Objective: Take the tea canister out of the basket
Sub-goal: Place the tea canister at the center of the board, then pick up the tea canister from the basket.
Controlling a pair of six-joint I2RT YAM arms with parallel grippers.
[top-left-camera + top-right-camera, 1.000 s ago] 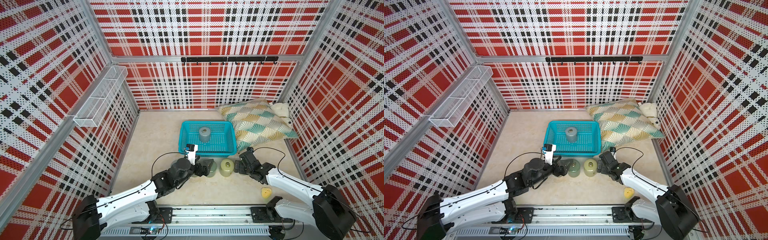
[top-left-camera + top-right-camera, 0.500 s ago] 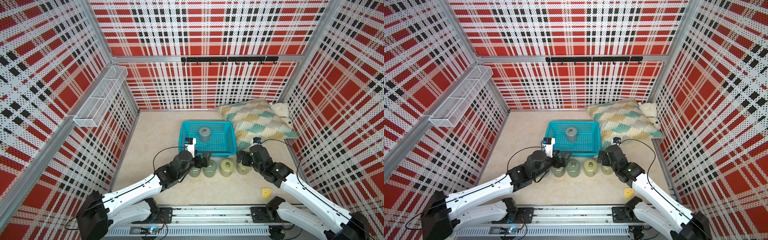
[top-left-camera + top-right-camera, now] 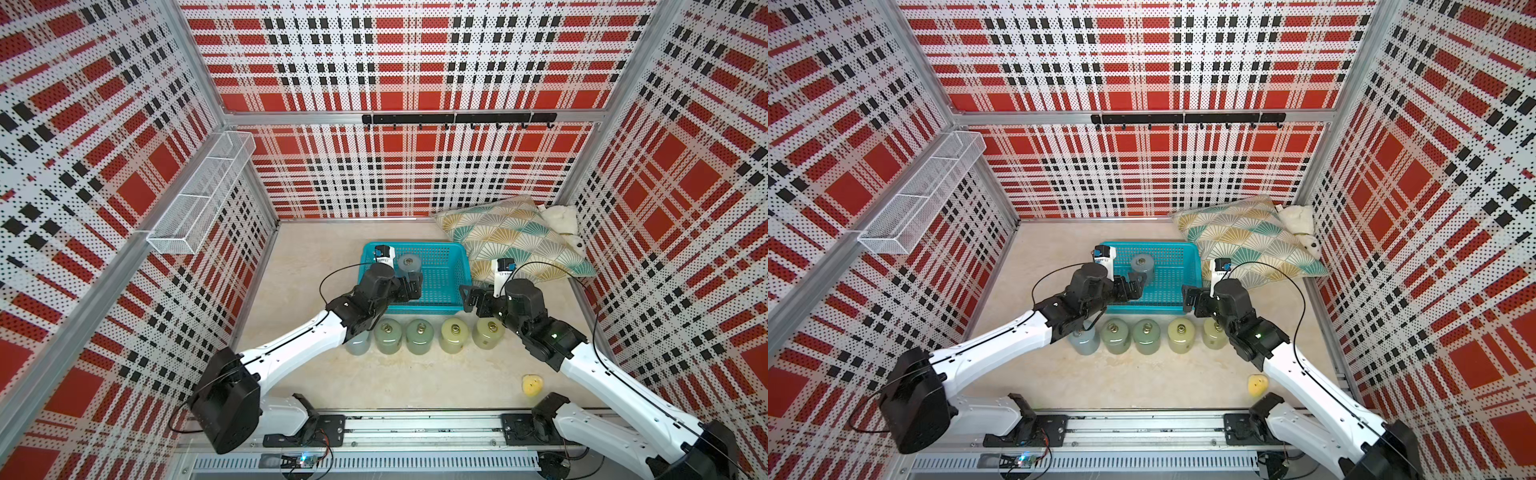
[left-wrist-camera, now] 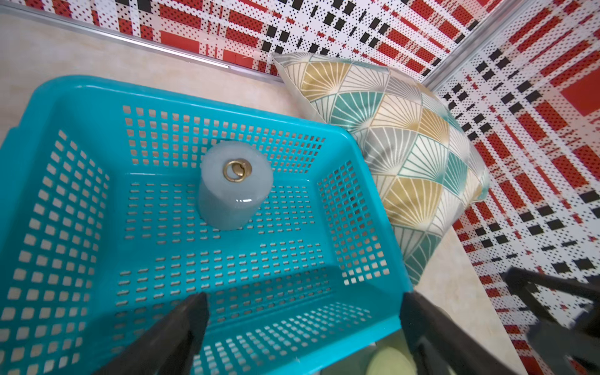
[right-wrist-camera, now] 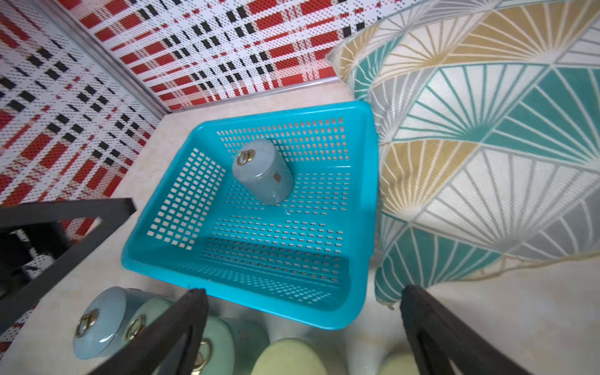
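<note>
Both wide open, empty: left gripper [image 3: 411,287], right gripper [image 3: 471,298]

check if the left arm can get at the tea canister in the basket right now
Probably yes: the left gripper hangs open over the basket, and the tea canister stands upright and alone in line with the gap between its fingers, nothing in between.

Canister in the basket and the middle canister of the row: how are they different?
The basket canister is pale blue-grey; the middle canister is green. The basket canister stands alone inside the basket; the middle canister stands outside on the table, between neighbours. Both are upright and round, with a brass ring on top.
</note>
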